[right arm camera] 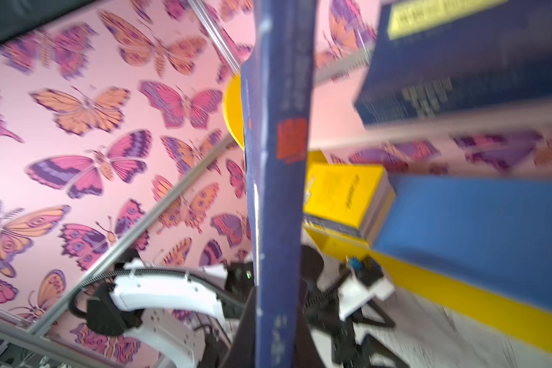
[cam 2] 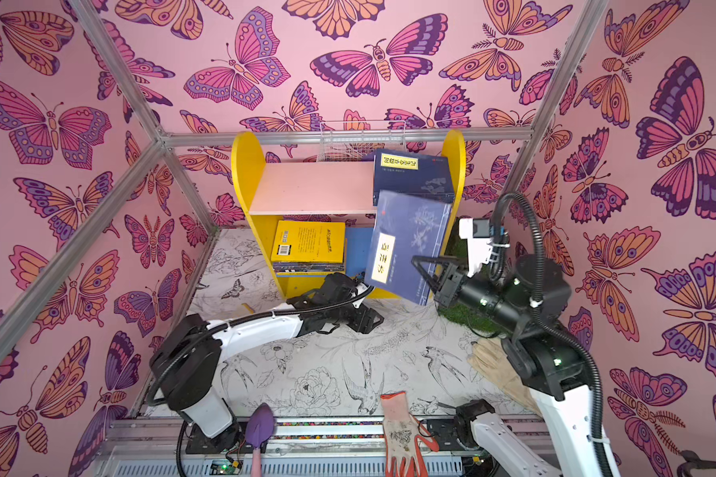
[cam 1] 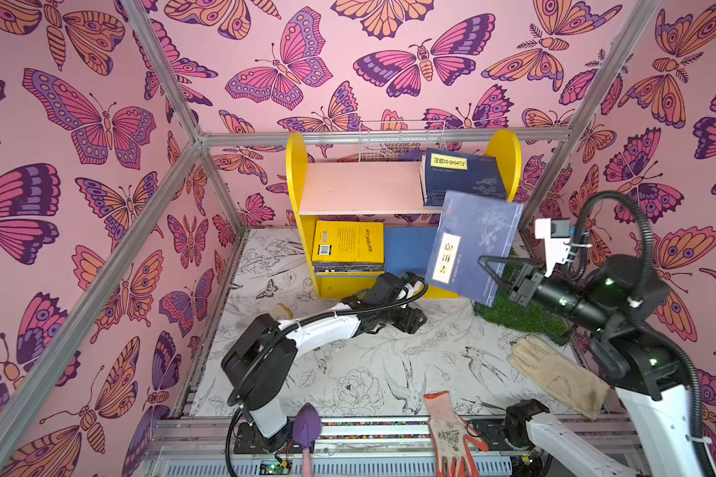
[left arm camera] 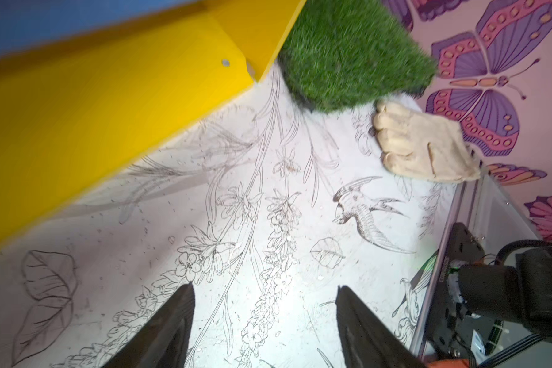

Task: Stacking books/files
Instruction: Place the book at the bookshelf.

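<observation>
1. Butterfly-papered cell; flower-printed tabletop (cam 1: 348, 371); yellow bookshelf (cam 1: 296, 186) at back.
2. Navy book (cam 1: 472, 243): airborne before bookshelf, tilted, right gripper (cam 1: 488, 268) pinching one edge.
3. Left gripper (left arm camera: 263, 288): spread, empty, low over tabletop.
4. Handling: likely light, fairly stiff paperback; grip near spine.

No wording can be read with certainty.

Held book (cam 1: 474, 231), clamped in the right jaws: a yellow title label (cam 1: 447, 258) carries dark characters, too blurred to read. In the right wrist view a red seal (right arm camera: 292, 140) on its spine is illegible.

Shelf book (cam 1: 466, 186), just beyond those jaws: a yellow strip (cam 1: 448, 162) of characters, unreadable.

Yellow book (cam 1: 348, 239), nearer the left jaws: a barcode (cam 1: 325, 250) and lines of small print, illegible.
</observation>
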Available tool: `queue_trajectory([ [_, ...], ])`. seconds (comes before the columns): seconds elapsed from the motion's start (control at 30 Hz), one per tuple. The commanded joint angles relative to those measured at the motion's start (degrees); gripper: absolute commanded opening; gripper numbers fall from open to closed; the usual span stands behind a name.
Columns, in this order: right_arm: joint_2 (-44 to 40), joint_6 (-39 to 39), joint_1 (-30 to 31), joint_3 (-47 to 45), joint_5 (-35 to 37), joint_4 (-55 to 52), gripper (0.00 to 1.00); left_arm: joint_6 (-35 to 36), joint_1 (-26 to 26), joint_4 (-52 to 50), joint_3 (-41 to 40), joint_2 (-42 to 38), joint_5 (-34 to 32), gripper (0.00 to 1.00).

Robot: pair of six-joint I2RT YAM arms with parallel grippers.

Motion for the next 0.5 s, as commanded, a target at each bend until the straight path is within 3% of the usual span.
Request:
queue_trajectory([
  [0.0,6.5,9.5,1.2,2.7,4.1,18.3,0.00,-2.2,0.2,4.0,-1.7,-1.7,-6.0,0.72],
  [0.17,14.8,19.5,7.5,2.7,32.9,36.3,0.00,-3.0,0.3,4.6,0.5,-5.8,-4.6,0.72],
  [0.23,18.1,20.8,10.3,4.3,39.7,39.8,0.00,-4.9,0.8,4.7,1.9,-8.7,-2.7,0.72],
  [0.33,22.9,19.9,14.3,8.8,45.3,42.7,0.00,-9.3,1.8,4.9,4.9,-13.5,0.1,0.75],
  [0.47,26.8,20.3,16.0,13.4,48.0,42.8,0.00,-20.7,5.7,7.5,10.0,-18.3,5.7,0.81],
])
